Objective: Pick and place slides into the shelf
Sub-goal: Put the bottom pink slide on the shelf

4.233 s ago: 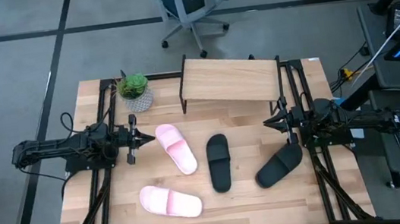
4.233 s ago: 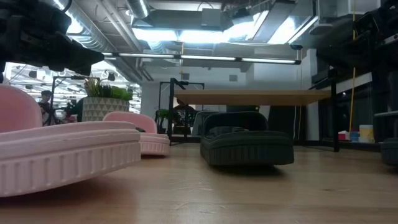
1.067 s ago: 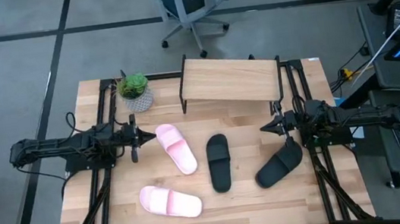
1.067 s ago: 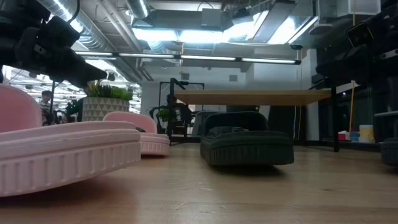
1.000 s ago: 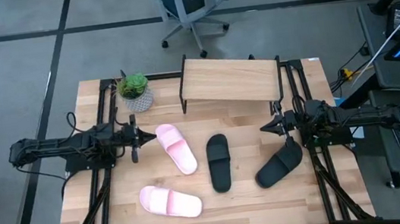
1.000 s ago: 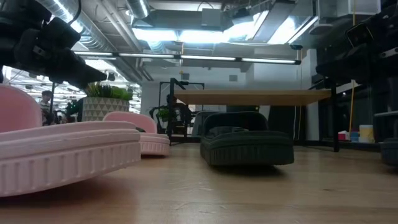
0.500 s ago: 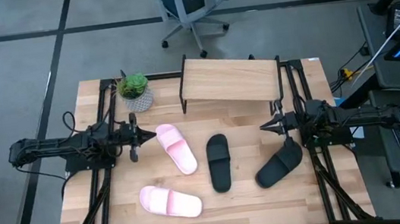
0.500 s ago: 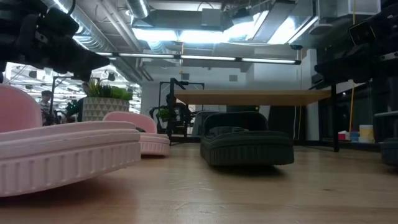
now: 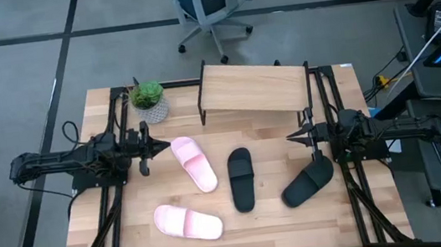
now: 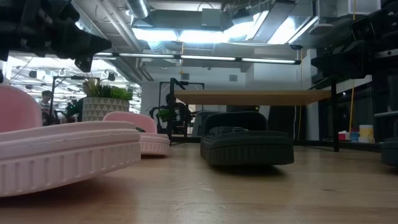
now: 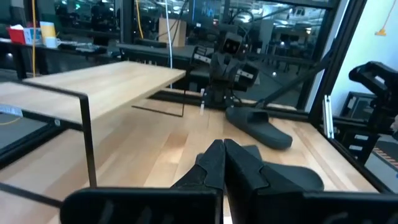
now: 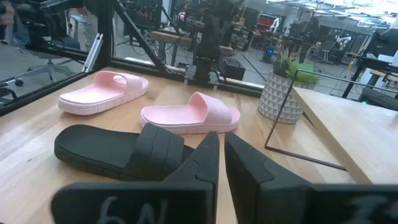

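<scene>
1. High view: the shelf is seen at the far edge of the tabletop, with nothing lying on its plank top.
2. Four slides are spread on the tabletop in front of the shelf: one pink slide near the left arm, a second pink slide toward the near edge, a black slide in the middle, and another black slide close to the right arm.
3. The left tool is held above the tabletop just beside the upper pink slide, its fingers pressed fully together with nothing gripped.
4. The right tool is poised near the right-hand black slide; a narrow gap is seen between its fingers, and nothing is held.
5. A potted plant stands left of the shelf.
</scene>
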Action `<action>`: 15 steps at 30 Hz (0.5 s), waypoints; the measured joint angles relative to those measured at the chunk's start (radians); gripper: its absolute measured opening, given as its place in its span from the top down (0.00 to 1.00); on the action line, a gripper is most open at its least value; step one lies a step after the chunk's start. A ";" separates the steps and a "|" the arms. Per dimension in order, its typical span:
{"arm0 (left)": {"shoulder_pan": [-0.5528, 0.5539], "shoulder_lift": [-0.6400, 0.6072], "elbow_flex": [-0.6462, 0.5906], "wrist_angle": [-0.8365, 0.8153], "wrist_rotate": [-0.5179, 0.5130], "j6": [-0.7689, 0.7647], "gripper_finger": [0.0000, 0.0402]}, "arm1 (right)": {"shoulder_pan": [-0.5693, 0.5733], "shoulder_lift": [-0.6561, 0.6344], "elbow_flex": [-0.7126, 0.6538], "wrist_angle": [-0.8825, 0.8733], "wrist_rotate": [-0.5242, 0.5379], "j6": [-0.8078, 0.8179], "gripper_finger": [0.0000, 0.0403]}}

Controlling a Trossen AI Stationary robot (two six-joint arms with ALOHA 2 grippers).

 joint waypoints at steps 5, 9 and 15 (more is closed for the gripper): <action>0.000 0.000 0.002 -0.018 0.000 0.000 1.00 | 0.000 0.000 0.000 -0.001 -0.003 0.002 0.93; 0.000 0.000 0.002 -0.041 -0.001 0.000 1.00 | 0.000 0.000 0.000 -0.001 -0.004 0.025 0.93; 0.000 0.000 0.002 -0.042 0.012 0.000 1.00 | 0.000 0.000 0.000 -0.003 -0.006 0.051 0.93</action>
